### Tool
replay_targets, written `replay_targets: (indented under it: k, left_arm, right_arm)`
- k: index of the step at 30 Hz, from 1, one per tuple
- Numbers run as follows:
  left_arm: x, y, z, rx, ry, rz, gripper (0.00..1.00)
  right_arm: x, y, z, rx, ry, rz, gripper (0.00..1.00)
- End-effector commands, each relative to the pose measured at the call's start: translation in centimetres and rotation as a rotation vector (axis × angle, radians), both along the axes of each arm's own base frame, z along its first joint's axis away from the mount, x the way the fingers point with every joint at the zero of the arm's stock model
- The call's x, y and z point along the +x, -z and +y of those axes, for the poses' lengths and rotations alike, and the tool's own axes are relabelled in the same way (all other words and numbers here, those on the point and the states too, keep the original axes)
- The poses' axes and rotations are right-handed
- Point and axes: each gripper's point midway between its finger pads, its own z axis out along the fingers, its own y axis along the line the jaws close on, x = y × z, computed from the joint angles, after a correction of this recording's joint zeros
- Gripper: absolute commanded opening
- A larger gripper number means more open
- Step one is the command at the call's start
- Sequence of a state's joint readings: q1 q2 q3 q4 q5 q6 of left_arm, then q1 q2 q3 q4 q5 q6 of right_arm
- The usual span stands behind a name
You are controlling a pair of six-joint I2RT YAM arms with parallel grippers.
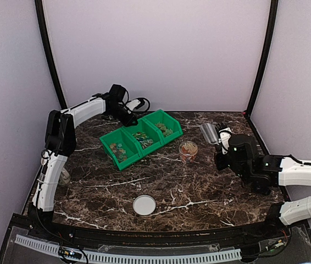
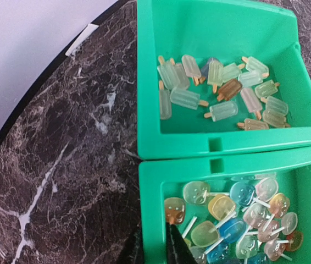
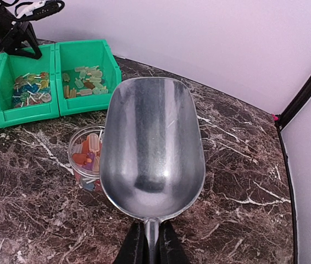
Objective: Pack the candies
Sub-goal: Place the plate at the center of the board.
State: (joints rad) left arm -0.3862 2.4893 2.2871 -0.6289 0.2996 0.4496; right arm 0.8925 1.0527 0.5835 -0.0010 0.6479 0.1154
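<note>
The green three-compartment bin [image 3: 29,115] sits at about 11 o'clock from the middle of the dark marble table [image 1: 199,187], lying slantwise. Most of the candies [image 2: 221,91] lie in it. In the left wrist view, one end compartment holds pale popsicle-shaped pieces in green, pink, amber and blue. The middle compartment holds round lollipop-like ones on white sticks in yellow, orange and blue. The third compartment, at the bin's other end, also holds mixed sweets, too small in the top view to sort.

A clear jar [image 1: 188,149] stands at 4 o'clock from the bin, apart from it, upright and partly filled with more orange, pink and pale candies. Its white round lid [image 1: 144,205] lies flat at 6 o'clock from the bin, well away from the jar.

The right gripper [image 3: 151,242] is clamped on the handle of a metal scoop [image 3: 153,143], whose bowl is held up beside the jar, at the jar's 2 o'clock in the top view.

The left gripper [image 2: 154,250] straddles the middle compartment's side wall, one fingertip inside and one outside. Whether it pinches the wall I cannot tell.
</note>
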Motion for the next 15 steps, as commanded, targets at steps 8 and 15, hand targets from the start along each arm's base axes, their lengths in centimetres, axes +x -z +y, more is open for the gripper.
replay_targets:
  k: [8, 15]
  left_arm:
    - [1.4, -2.5, -1.1, -0.074, -0.015, -0.076, 0.22]
    - [2.5, -9.1, -0.3, -0.155, -0.157, -0.156, 0.56]
  right_arm:
    - [0.4, -1.6, 0.3, 0.052, 0.026, -0.036, 0.00]
    - [0.5, -1.0, 0.6, 0.041, 0.020, -0.019, 0.00]
